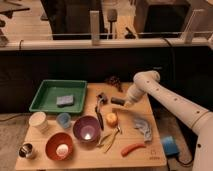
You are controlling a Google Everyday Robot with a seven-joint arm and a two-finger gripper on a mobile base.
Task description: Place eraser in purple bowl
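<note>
The eraser, a small dark block, is held in my gripper above the wooden table right of centre, towards the back. My gripper hangs at the end of the white arm that reaches in from the right. It sits right at the eraser's right end. The purple bowl stands upright near the table's front, left of centre and well away from the gripper.
A green tray holds a grey-blue sponge at the back left. An orange-red bowl, light-blue cup, white cup and metal cup stand front left. An orange ball, black tool, grey cloth, red piece and pinecone lump lie around.
</note>
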